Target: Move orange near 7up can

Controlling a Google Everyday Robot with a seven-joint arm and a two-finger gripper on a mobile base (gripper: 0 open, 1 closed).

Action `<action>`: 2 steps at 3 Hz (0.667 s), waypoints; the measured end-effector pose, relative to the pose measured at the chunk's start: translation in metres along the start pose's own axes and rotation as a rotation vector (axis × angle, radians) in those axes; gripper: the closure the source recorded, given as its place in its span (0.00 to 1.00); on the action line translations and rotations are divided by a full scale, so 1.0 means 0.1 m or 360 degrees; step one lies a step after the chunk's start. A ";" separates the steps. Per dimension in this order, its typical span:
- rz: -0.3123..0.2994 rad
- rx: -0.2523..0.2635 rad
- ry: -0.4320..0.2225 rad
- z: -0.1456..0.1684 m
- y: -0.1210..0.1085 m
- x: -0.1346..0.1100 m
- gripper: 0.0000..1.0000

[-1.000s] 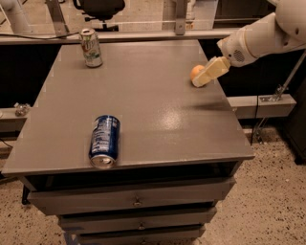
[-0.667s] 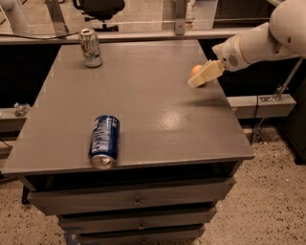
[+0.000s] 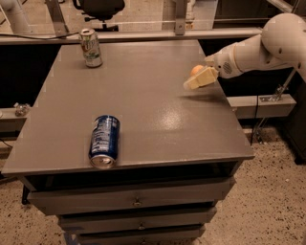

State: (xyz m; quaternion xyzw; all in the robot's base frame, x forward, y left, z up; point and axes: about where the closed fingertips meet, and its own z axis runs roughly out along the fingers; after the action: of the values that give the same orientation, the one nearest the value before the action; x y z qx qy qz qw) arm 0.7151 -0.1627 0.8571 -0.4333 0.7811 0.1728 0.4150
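- The orange (image 3: 196, 70) is on the right side of the table (image 3: 143, 91) and near its right edge, about halfway back.
- The gripper (image 3: 191, 84) is closing around the orange; its pale fingers point left and slightly down, and its shadow falls on the tabletop just below.
- The white arm (image 3: 248, 50) comes in from the right, beyond the table's edge.
- The 7up can (image 3: 90, 47) stands upright at the far left corner, close to the back edge and well apart from the orange.
- Between the orange and the 7up can the tabletop is bare, a wide open stretch running across the back half.
- A blue can (image 3: 103, 140) lies on its side near the front edge, left of centre, with its top facing the front; it lies well clear of the line between the orange and the 7up can.
- Count: one orange, two cans.
- The tabletop is flat, grey and faintly glossy, with three drawers (image 3: 136, 201) stacked under it.
- Speckled floor (image 3: 272, 201) shows at the right; an office chair (image 3: 98, 7) stands behind the table.
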 end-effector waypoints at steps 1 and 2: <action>0.0015 0.0003 -0.0009 0.05 -0.02 0.03 0.40; 0.0025 0.0010 -0.0009 0.04 -0.05 0.06 0.63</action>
State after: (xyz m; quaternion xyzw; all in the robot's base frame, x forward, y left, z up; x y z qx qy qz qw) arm 0.7196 -0.1656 0.8505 -0.4253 0.7839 0.1751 0.4172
